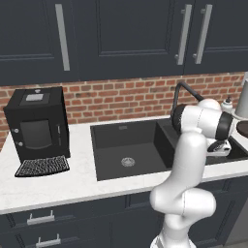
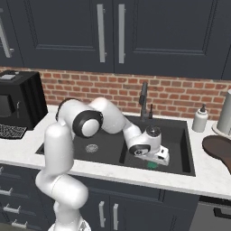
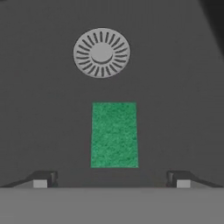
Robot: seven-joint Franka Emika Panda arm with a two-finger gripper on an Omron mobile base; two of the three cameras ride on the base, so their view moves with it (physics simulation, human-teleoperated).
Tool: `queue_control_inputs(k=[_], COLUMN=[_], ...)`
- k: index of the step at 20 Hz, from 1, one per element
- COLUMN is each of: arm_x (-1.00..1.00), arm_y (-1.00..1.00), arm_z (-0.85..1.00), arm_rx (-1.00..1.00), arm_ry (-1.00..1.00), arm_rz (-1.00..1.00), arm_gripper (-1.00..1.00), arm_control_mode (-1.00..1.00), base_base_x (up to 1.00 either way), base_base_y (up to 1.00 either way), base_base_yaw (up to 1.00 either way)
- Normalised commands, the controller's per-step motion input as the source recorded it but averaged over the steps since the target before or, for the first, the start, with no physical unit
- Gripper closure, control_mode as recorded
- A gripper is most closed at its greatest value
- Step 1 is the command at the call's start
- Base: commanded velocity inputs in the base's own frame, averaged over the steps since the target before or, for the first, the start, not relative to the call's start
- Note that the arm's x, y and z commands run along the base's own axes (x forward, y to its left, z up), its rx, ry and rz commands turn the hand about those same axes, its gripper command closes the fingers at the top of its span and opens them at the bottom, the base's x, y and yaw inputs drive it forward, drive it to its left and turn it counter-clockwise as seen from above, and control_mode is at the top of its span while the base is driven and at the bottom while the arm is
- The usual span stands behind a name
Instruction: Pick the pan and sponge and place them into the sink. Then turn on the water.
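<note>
Hovering over the sink's (image 2: 189,149) right basin, the gripper (image 3: 111,179) hangs spread and empty; the sponge (image 3: 114,134) lies flat below, near the drain (image 3: 101,53). Light, squashy — pinch its 2 long sides.

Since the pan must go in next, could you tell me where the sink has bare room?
The left basin of the black matte double sink is bare around its round silver drain. The right basin is crowded: the small green rectangular sponge lies there below its drain, with the open tool above it.
</note>
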Motion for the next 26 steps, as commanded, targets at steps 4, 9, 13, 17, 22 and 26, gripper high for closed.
queue_control_inputs(k=[4,9,13,17,22,26], arm_x=[0.00,0.00,0.00,-0.03,-0.17,-0.30], arm_y=[0.00,0.00,0.00,0.00,0.00,0.00], arm_z=[0.63,0.52,0.38,0.38,0.34,0.31], arm_rx=[0.00,0.00,0.00,0.00,-0.02,-0.06], arm_ry=[-0.06,-0.08,-0.08,-0.08,-0.09,-0.05], arm_rz=[0.00,0.00,0.00,0.00,0.00,0.00], arm_gripper=[-1.00,-1.00,-1.00,-1.00,-1.00,-1.00], arm_control_mode=[-1.00,-1.00,-1.00,-1.00,-1.00,-1.00], base_base_x=[0.00,0.00,0.00,0.00,0.00,0.00], base_base_y=[0.00,0.00,0.00,0.00,0.00,0.00], base_base_yaw=[0.00,0.00,0.00,0.00,0.00,0.00])
